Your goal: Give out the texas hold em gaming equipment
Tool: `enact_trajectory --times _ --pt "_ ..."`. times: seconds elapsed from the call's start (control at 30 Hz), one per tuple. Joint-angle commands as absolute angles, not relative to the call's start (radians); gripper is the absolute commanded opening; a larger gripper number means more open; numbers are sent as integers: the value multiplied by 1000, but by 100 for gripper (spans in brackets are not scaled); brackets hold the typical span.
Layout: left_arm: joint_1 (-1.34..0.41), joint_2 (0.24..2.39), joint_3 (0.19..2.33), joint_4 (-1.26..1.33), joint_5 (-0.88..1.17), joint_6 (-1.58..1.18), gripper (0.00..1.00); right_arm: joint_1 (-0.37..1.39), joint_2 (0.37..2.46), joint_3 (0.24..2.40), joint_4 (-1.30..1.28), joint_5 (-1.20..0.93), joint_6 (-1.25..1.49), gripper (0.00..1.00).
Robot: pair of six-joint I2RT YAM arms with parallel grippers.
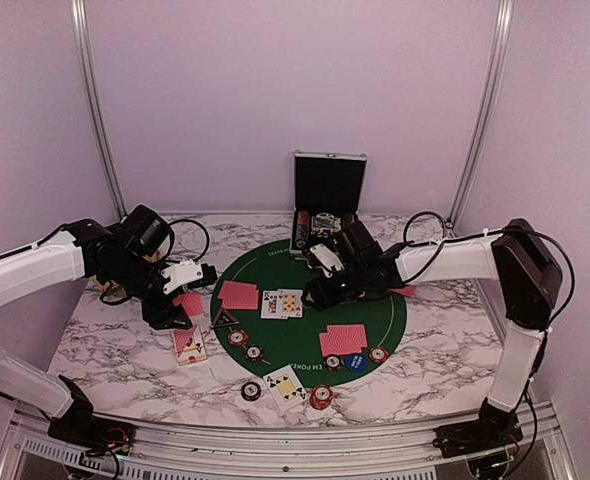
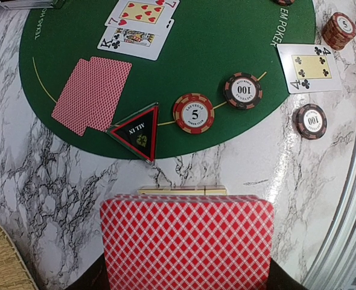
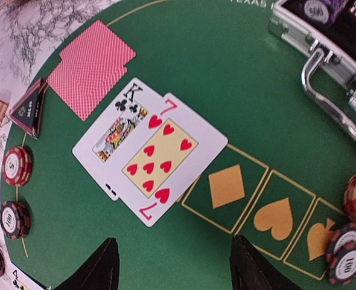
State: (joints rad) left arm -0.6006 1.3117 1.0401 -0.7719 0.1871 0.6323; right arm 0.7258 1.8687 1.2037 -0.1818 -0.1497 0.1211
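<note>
My left gripper (image 1: 180, 306) is shut on red-backed playing cards (image 2: 187, 241), held above the marble left of the mat; its fingers are hidden behind them. Ahead lie a dark triangular token (image 2: 137, 130), a pair of face-down cards (image 2: 92, 93), a 5 chip (image 2: 193, 112) and a 100 chip (image 2: 242, 90). My right gripper (image 3: 177, 269) stands open and empty over the green felt, just short of the seven of hearts (image 3: 166, 157), which overlaps the king of clubs (image 3: 114, 130). Another face-down pair (image 1: 344, 340) and a blue disc (image 1: 355, 362) lie on the mat's near side.
An open metal chip case (image 1: 327, 200) stands at the mat's far edge. Chip stacks (image 3: 347, 257) sit to the right of my right gripper. A four of clubs (image 2: 311, 66), loose chips (image 2: 311, 120) and a chip stack (image 2: 339, 29) lie near the front edge. A straw basket (image 2: 3, 260) is at the far left.
</note>
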Motion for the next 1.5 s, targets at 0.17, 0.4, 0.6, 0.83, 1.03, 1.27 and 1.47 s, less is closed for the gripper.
enact_trajectory --times 0.17,0.4,0.6,0.83,1.03,1.27,1.47 --pt "-595 1294 1051 -792 214 635 0 750 1858 1085 -131 -164 223 59" --pt "-595 1294 1052 -792 216 636 0 761 1837 1011 -116 -179 244 52" --pt "-595 1296 1059 -792 223 633 0 781 1780 937 -113 -162 272 49" --pt "-595 1295 1054 -792 227 633 0 782 1659 855 -120 -146 304 48" --pt "-595 1294 1054 -792 225 632 0 783 1600 918 -160 -128 297 50" --pt "-595 1290 1054 -792 222 633 0 812 1593 1099 -196 -97 319 64" --pt "-595 1291 1061 -792 222 633 0 832 1641 1224 -204 -194 365 74"
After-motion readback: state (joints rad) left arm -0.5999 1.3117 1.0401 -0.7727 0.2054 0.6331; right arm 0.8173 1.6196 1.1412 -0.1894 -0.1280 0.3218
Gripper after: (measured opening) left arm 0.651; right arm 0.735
